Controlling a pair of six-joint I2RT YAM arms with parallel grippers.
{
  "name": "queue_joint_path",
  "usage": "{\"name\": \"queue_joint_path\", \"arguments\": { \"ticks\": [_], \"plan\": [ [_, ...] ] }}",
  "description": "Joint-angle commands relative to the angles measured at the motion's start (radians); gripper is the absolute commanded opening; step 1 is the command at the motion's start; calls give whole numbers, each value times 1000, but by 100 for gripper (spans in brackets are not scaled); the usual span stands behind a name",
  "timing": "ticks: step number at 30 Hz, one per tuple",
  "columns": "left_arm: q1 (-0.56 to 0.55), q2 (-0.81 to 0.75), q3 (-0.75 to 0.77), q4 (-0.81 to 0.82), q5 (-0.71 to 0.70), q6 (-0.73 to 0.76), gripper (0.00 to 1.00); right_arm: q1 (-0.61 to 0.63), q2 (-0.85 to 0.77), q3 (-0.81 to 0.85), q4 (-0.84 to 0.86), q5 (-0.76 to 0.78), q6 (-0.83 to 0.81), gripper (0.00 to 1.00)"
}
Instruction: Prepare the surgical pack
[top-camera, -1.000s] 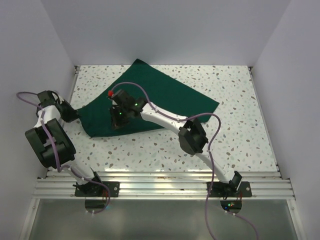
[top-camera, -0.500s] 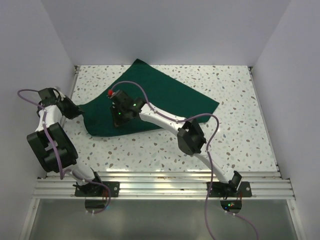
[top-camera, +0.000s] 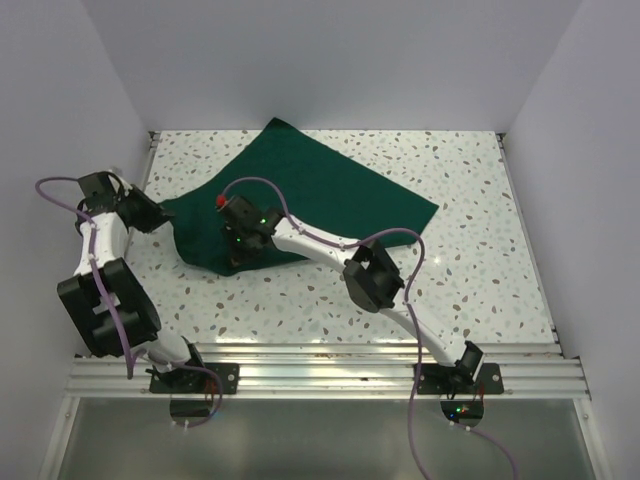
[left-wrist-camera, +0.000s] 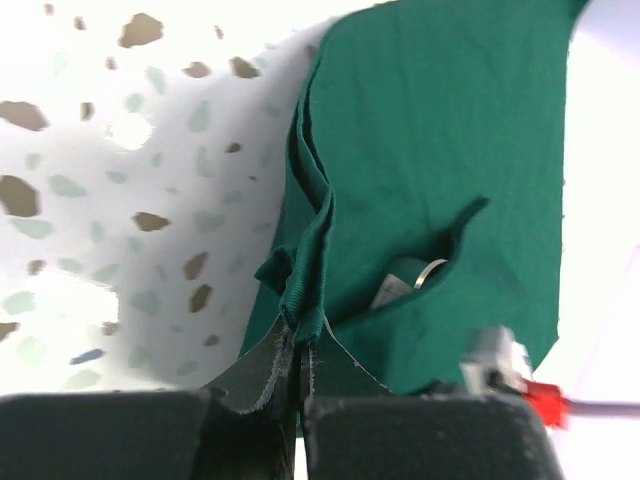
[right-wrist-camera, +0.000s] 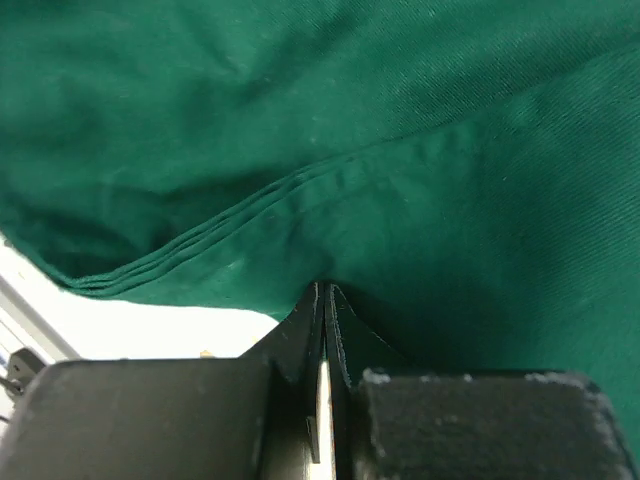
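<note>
The surgical pack shows as a dark green cloth (top-camera: 330, 190) lying partly folded on the speckled table, its left part bunched up. My left gripper (top-camera: 158, 214) is at the cloth's left corner, shut on a ridge of its hem (left-wrist-camera: 298, 340). In the left wrist view the cloth (left-wrist-camera: 440, 150) gapes open, and a bit of shiny steel (left-wrist-camera: 418, 277) shows inside the fold. My right gripper (top-camera: 240, 256) is on the cloth's near-left edge. Its jaws are shut with cloth (right-wrist-camera: 400, 150) pinched at their tips (right-wrist-camera: 325, 292). The other instruments, the tray and the strips are hidden.
White walls close in the table (top-camera: 470, 270) on the left, back and right. The right arm's elbow (top-camera: 372, 280) hangs over the table's middle, with a purple cable looping beside it. An aluminium rail (top-camera: 330, 365) runs along the near edge.
My left gripper has drawn the cloth's left corner up and slightly right. My right gripper has moved towards the near edge with the cloth, and the cloth's near-left corner has pulled in to the right.
</note>
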Motion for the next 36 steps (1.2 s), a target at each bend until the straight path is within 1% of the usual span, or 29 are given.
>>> {"name": "queue_joint_path", "arguments": {
  "ticks": [1, 5, 7, 10, 12, 13, 15, 16, 17, 19, 20, 22, 23, 24, 25, 26, 27, 30, 33, 36],
  "plan": [
    [-19, -56, 10, 34, 41, -52, 0, 6, 15, 31, 14, 31, -1, 0],
    [-54, -76, 19, 37, 41, -78, 0, 6, 11, 42, 0, 8, -7, 0],
    [-77, -87, 27, 32, 27, -89, 0, 5, -22, 48, -2, -18, -3, 0],
    [-112, -96, 30, 34, 10, -109, 0, -4, -96, 45, -9, -32, 0, 0],
    [-131, -102, 30, 48, 8, -132, 0, -33, -138, 27, -11, -32, -3, 0],
    [-147, -104, 33, 51, 7, -138, 0, -47, -188, 18, -15, -32, -3, 0],
    [-169, -107, 48, 45, -1, -147, 0, -96, -262, -21, -23, -34, -7, 0],
    [-174, -107, 54, 45, -2, -150, 0, -118, -262, -38, -23, -32, -9, 0],
    [-177, -107, 68, 43, -2, -153, 0, -163, -314, -57, -28, -25, -12, 0],
    [-190, -101, 83, 32, -2, -161, 0, -214, -356, -125, -34, -23, -15, 0],
    [-197, -98, 102, 29, -2, -164, 0, -266, -397, -146, -38, -15, -32, 0],
    [-213, -90, 120, 17, -2, -167, 0, -316, -431, -206, -64, 29, -50, 0],
    [-220, -87, 137, 11, -2, -169, 0, -367, -446, -235, -64, 38, -56, 0],
    [-226, -85, 143, 8, -1, -178, 0, -397, -481, -305, -64, 44, -56, 0],
    [-238, -82, 146, 8, -1, -184, 0, -426, -497, -340, -61, 50, -56, 0],
    [-243, -79, 155, 9, 2, -189, 0, -476, -511, -410, -52, 54, -59, 0],
    [-250, -73, 162, 11, 4, -195, 0, -498, -532, -438, -46, 61, -64, 0],
    [-276, -58, 188, 2, 2, -199, 0, -564, -532, -493, -70, 93, -95, 0],
    [-304, -38, 208, -3, 2, -198, 0, -613, -517, -548, -57, 66, -104, 0],
    [-339, -13, 228, -1, 12, -201, 0, -630, -456, -535, -87, 6, -128, 0]
  ]
}}
